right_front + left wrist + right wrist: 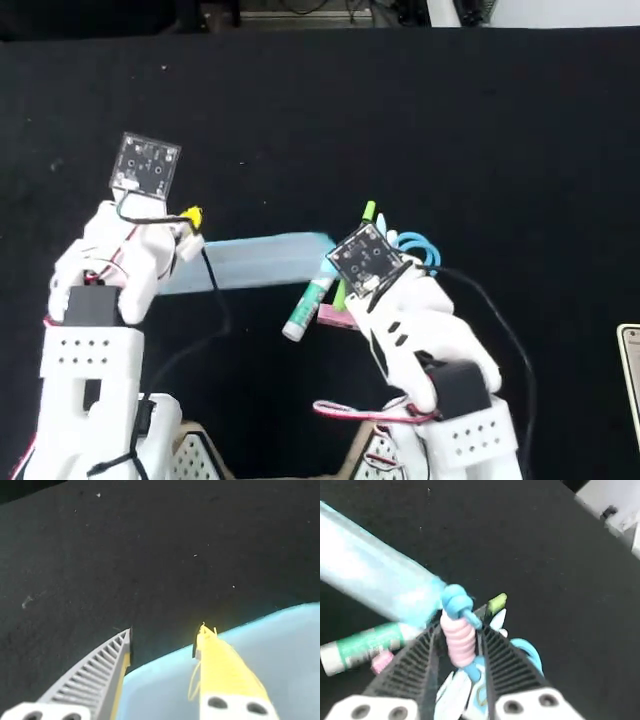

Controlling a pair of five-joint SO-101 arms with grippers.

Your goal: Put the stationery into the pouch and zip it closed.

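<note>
A light blue pouch (255, 262) lies flat across the middle of the black table. My left gripper (165, 635) hangs open over the pouch's left end (280, 645), one finger (117, 655) past its edge and the yellow finger (220, 665) above it. My right gripper (457, 625) is at the pouch's right end (380, 580), shut on a pink ribbed piece with a blue knot (457, 635). A green and white glue stick (308, 300) lies beside it. A green marker (368, 211), blue scissors (420, 248) and a pink item (335, 318) lie around the right gripper.
The black table top (450, 120) stretches bare behind and to both sides. A pale object (630, 360) sits at the right edge. Both arm bases stand at the front edge.
</note>
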